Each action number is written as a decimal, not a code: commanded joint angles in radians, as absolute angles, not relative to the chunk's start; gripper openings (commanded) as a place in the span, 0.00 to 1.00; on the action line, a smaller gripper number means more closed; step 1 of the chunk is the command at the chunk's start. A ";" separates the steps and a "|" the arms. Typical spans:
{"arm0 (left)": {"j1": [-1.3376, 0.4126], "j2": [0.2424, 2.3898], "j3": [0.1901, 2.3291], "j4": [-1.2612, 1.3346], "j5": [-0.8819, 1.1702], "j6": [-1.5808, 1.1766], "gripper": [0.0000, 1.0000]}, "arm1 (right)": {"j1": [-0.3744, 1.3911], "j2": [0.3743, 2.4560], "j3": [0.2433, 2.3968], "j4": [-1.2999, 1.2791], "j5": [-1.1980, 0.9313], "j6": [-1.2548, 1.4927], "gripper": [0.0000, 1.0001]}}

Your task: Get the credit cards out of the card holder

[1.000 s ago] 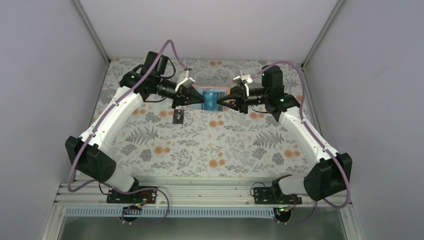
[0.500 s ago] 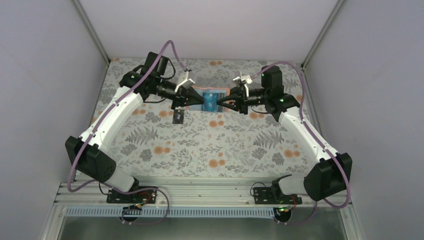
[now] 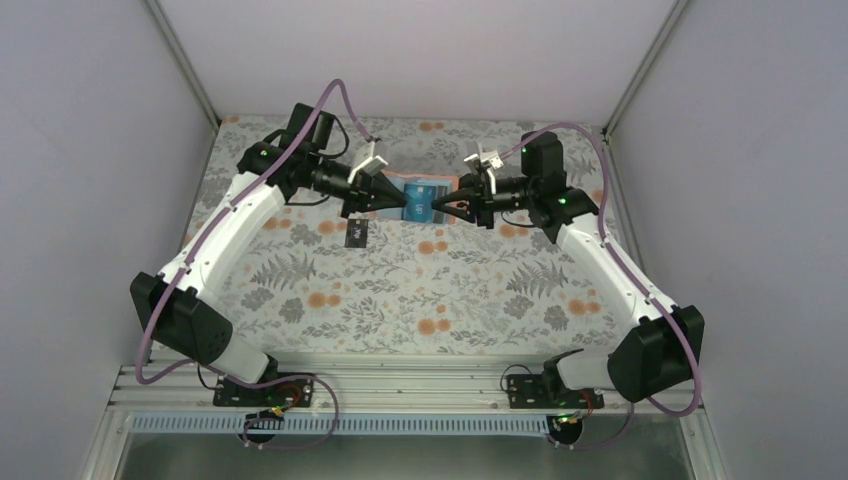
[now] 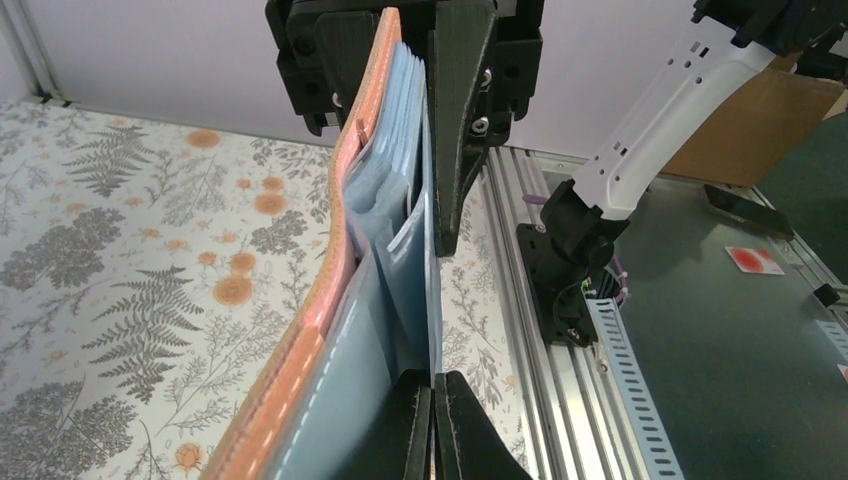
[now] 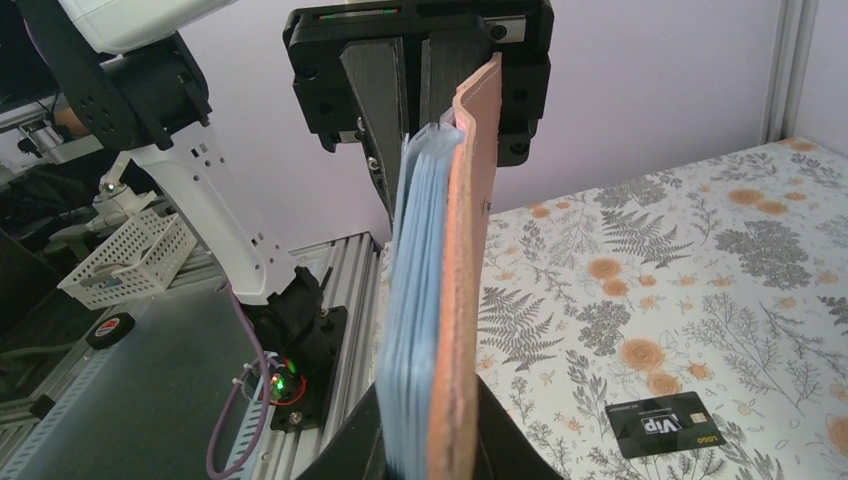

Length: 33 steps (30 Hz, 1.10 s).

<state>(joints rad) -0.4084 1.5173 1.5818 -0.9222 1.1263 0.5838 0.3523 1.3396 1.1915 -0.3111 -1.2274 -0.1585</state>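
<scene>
The card holder [image 3: 422,192] hangs unfolded above the back of the table, stretched between both grippers. It shows its tan outside [image 4: 300,370] and light blue pockets [image 5: 415,280]. My left gripper [image 4: 432,420] is shut on a thin blue layer of its inside. That layer is edge-on, so I cannot tell a blue card from a pocket. My right gripper [image 5: 432,450] is shut on the other end, over the blue and tan layers together. One of the credit cards, a black one [image 3: 358,233] with pale lettering [image 5: 665,423], lies flat on the cloth below the left gripper [image 3: 402,203].
A floral cloth [image 3: 400,290] covers the table. An aluminium rail [image 3: 400,385] with both arm bases runs along the near edge. Off the table are a white mesh basket [image 5: 120,255], a tape roll [image 5: 110,330] and a cardboard box [image 4: 770,110].
The right gripper has stayed in place opposite the left gripper. The card holder stays held between them and the black card has not moved.
</scene>
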 commanded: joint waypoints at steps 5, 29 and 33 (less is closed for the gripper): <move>-0.377 1.472 1.576 -0.904 1.166 0.576 0.02 | 0.345 1.317 1.205 -0.326 -1.251 -0.164 0.17; -0.348 1.547 1.678 -1.026 1.085 0.661 0.02 | 0.327 1.298 1.220 -0.377 -1.248 -0.213 0.04; -0.338 1.560 1.701 -1.055 1.086 0.682 0.02 | 0.324 1.292 1.220 -0.384 -1.252 -0.220 0.04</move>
<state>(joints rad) -0.3645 1.5440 1.6547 -1.0176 1.0996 0.6224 0.3359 1.3380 1.1931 -0.3527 -1.2221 -0.1928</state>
